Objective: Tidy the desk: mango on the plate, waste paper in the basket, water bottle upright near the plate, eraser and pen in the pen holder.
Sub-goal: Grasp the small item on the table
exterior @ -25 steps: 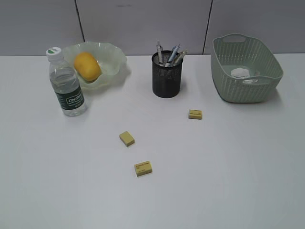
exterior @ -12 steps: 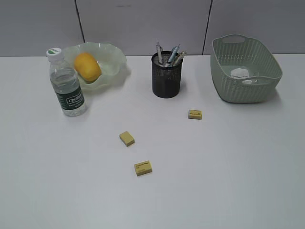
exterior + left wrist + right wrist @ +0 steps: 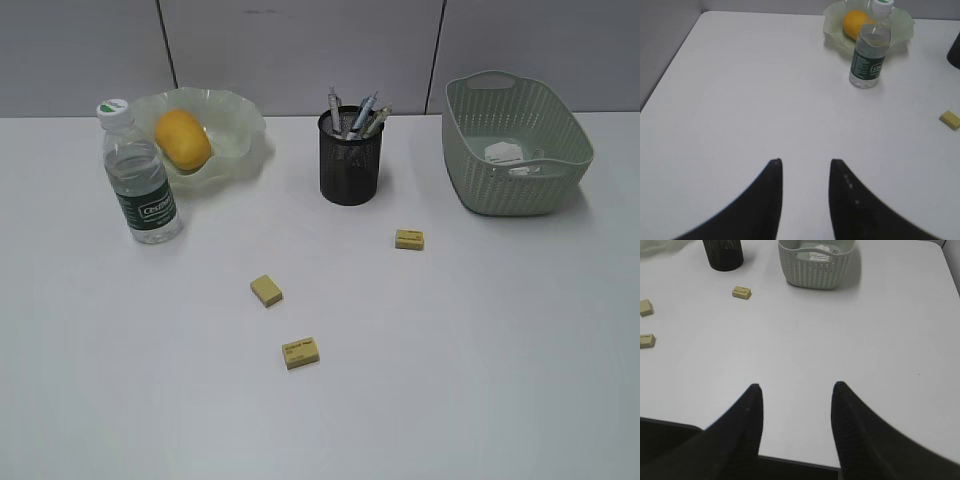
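Seeing three erasers (image 3: pixel 301 352) loose on our desk (image 3: pixel 480 350); left gripper (image 3: pixel 804 167) and right gripper (image 3: pixel 796 390) both parted, holding nothing.

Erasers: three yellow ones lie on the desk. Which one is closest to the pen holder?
The eraser right of the pen holder, toward the basket; the other two erasers lie further forward.

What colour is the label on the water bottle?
Dark green with white lettering, on the water bottle; the exterior view shows it best.
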Tool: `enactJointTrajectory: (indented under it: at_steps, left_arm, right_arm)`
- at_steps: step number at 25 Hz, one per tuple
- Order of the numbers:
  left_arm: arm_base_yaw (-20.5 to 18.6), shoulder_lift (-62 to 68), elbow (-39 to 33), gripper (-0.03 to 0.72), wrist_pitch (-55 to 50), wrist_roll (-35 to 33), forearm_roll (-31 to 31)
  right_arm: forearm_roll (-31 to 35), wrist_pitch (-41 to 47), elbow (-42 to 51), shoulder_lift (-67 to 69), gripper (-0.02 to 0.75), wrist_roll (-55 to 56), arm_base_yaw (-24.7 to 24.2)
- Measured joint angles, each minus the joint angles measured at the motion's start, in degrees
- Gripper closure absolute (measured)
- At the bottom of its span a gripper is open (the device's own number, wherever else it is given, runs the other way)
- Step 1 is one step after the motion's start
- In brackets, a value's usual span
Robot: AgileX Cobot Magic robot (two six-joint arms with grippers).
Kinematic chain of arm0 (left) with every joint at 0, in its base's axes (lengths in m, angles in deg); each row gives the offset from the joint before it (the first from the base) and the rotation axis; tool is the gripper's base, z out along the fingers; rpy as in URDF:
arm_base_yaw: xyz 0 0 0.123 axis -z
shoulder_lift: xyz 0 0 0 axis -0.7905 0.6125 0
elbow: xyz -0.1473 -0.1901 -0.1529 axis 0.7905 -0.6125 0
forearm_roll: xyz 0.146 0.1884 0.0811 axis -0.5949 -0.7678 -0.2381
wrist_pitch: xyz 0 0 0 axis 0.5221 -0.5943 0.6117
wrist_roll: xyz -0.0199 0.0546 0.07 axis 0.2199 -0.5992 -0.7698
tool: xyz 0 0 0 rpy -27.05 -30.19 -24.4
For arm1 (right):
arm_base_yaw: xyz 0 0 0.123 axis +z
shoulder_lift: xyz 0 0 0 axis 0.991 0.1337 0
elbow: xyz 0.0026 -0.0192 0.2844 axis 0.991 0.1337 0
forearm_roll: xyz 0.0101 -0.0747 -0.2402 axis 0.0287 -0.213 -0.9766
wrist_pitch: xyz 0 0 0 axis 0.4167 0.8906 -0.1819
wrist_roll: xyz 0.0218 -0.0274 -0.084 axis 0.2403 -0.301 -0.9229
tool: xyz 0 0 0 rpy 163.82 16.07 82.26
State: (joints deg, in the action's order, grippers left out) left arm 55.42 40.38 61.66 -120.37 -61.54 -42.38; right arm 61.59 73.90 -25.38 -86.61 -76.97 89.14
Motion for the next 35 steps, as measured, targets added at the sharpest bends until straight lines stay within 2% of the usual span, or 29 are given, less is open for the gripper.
enactJointTrajectory:
  at_steps: [4,8,14,17,22,29,32,35]
  left_arm:
    - [0.00,2.13,0.00,0.442,0.05,0.00,0.00]
    - [0.00,7.39,0.42,0.416,0.04,-0.04,0.26]
    - [0.06,18.64,4.61,0.244,-0.28,-1.67,2.67]
    - [0.36,25.11,7.99,0.209,-3.00,-1.60,3.34]
    - [0.36,39.05,14.23,0.200,-8.22,-0.61,4.02]
    - [0.51,58.23,22.54,0.200,-8.37,-0.37,9.46]
    - [2.59,64.52,23.72,0.200,-8.24,-2.02,9.45]
    - [8.17,69.68,23.72,0.198,-8.24,-4.87,9.34]
  right_arm:
    - [0.00,-0.12,0.00,0.00,0.372,0.00,-0.84]
    - [0.00,-0.24,0.00,0.00,0.372,0.00,-5.05]
    - [0.00,-0.28,0.00,0.00,0.372,0.00,-6.58]
    - [0.00,-0.36,0.00,0.00,0.372,0.00,-6.58]
    - [0.00,-0.41,0.00,0.00,0.372,-0.06,-6.58]
    - [0.00,-0.46,0.00,0.00,0.372,-0.06,-6.58]
    - [0.00,-0.46,0.00,0.00,0.372,-0.06,-6.58]
    - [0.00,-0.46,0.00,0.00,0.372,-0.06,-6.58]
